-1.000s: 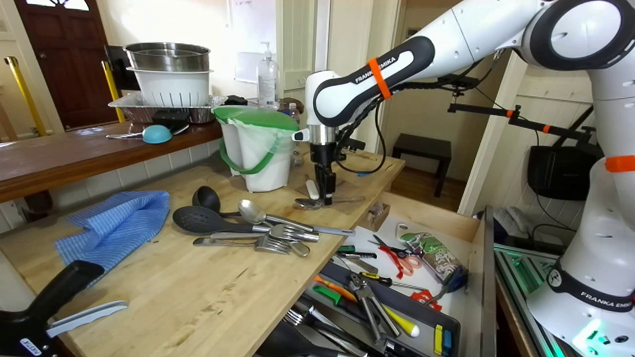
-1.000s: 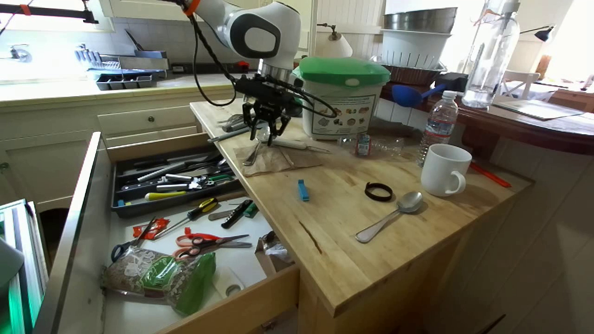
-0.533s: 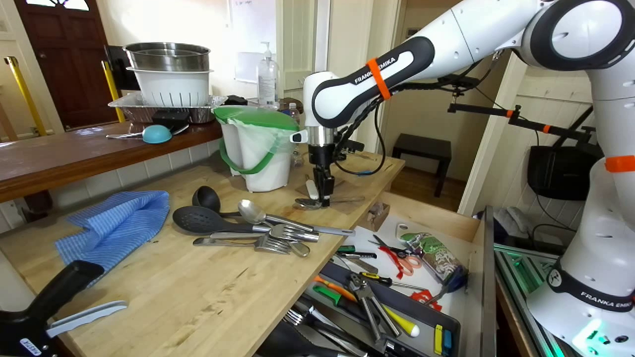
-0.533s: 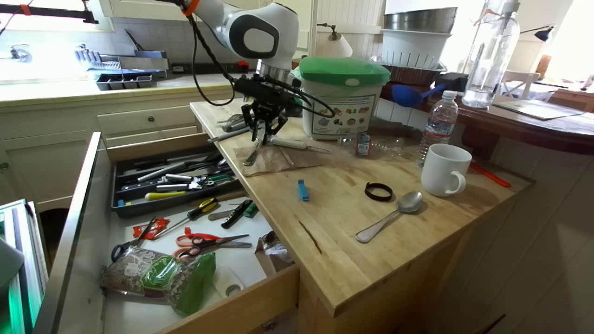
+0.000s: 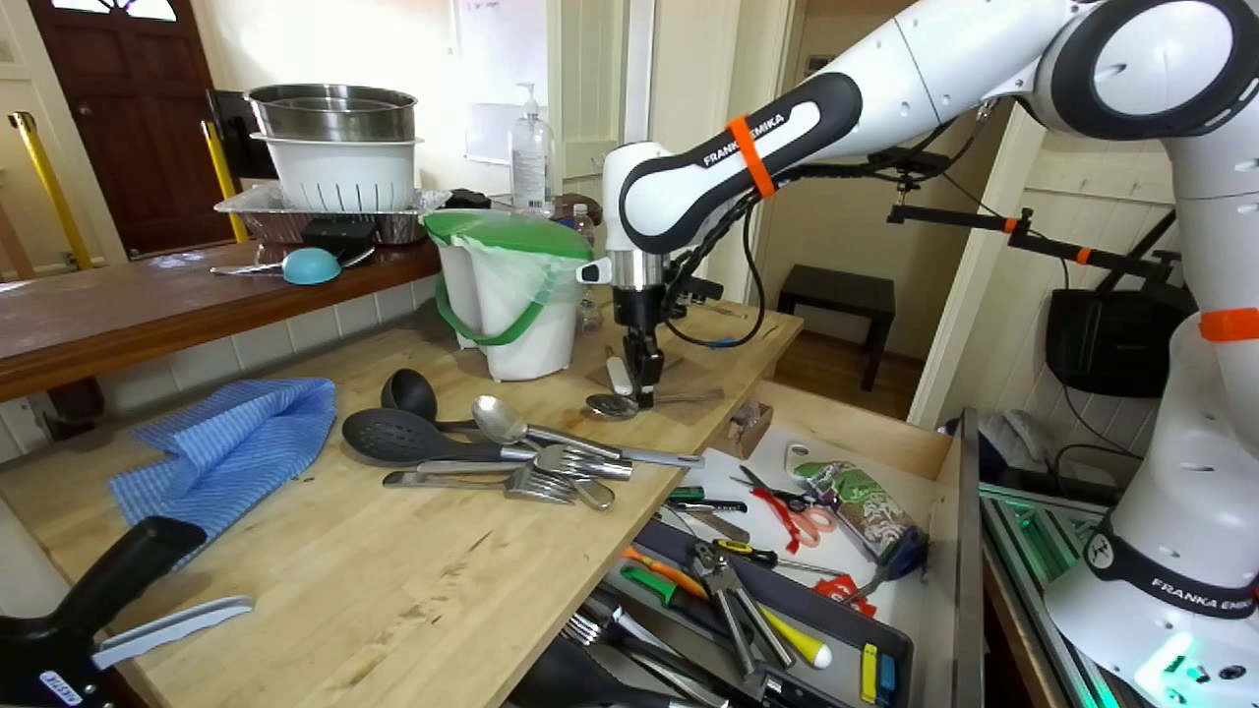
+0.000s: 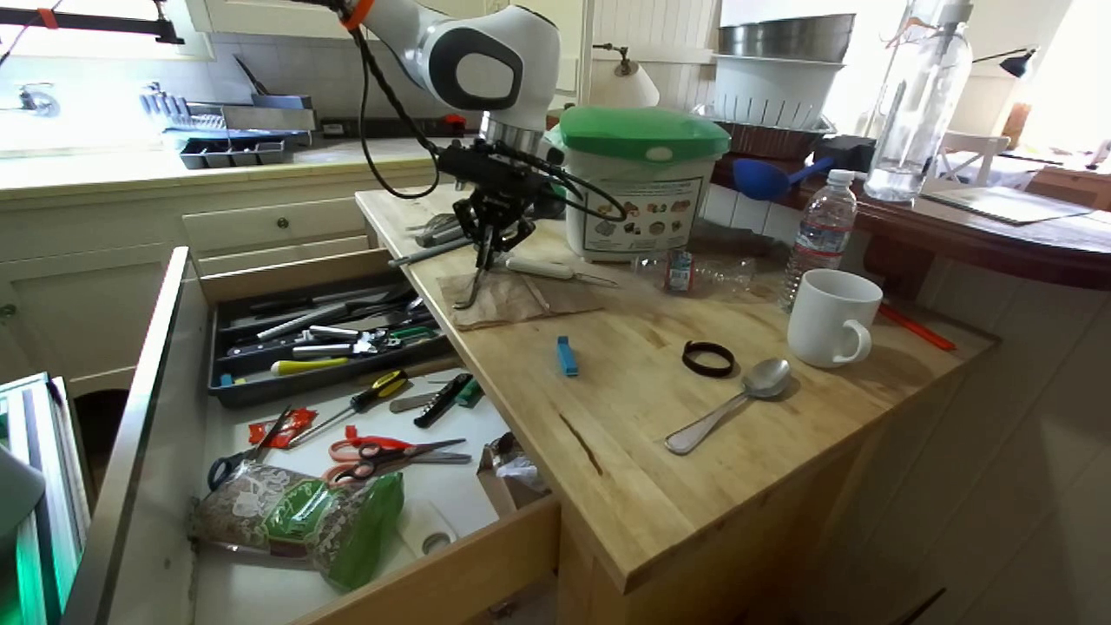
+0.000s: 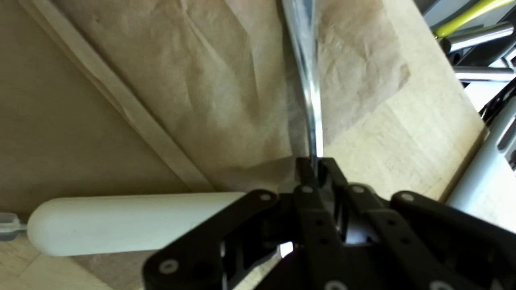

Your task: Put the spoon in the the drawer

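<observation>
Drawer of light wood (image 6: 469, 566) stands pulled out beside the pale wooden workbench (image 6: 621, 399). Inside it, a dark grey plastic tray (image 6: 260, 394) is heaped with utensils, among them a silver tool with paired handles (image 5: 716, 570) and a bright yellow handle (image 6: 308, 366). Outside the tray lie a yellow-and-black screwdriver (image 6: 379, 388), black-and-orange scissors (image 6: 375, 451), a clear printed bag with a green label (image 6: 299, 514) and a small brown cardboard box (image 6: 496, 493) holding something pale and crumpled.

On the workbench, a white plastic bucket (image 5: 536, 349) is covered by a green lid (image 6: 638, 130), its contents hidden. A round steel bowl (image 5: 332, 120) tops a white slotted tub (image 5: 344, 177), which stands in a foil tray (image 5: 270, 226) on the dark wooden ledge (image 5: 128, 305).

A silvery metal spoon (image 5: 612, 405) is at the workbench, pinched on its handle by the black gripper (image 7: 316, 164), whose fingertips are clenched around the metal. Its oval bowl shows on one side of the fingertips; the handle's end reaches the other way over crumpled brown paper (image 7: 242, 100). In the wrist view the handle looks slim where it is pinched and broader toward its end, bright streaks running along it, a shadow beside it. Whether the spoon touches the workbench or is lifted, I cannot tell.
</observation>
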### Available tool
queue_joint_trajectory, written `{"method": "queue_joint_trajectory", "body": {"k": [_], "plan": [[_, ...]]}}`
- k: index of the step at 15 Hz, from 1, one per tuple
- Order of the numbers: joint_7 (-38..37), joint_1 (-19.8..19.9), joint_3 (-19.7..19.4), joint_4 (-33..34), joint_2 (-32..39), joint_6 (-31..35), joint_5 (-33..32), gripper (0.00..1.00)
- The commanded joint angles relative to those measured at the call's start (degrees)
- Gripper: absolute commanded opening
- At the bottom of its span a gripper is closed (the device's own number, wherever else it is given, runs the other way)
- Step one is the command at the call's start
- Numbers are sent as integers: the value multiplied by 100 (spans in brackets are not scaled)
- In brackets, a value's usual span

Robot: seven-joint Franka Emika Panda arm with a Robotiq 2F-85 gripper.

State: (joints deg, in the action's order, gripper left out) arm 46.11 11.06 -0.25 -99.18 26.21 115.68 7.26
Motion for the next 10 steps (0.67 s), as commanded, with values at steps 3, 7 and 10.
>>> {"method": "queue_joint_trajectory", "body": {"k": [3,7,10], "plan": [[690,167,165,-462,-593,37,192,2],[1758,215,245,-792,-1038,-104,606,2],[2162,72,247,-851,-1114,-384,852,2]]}}
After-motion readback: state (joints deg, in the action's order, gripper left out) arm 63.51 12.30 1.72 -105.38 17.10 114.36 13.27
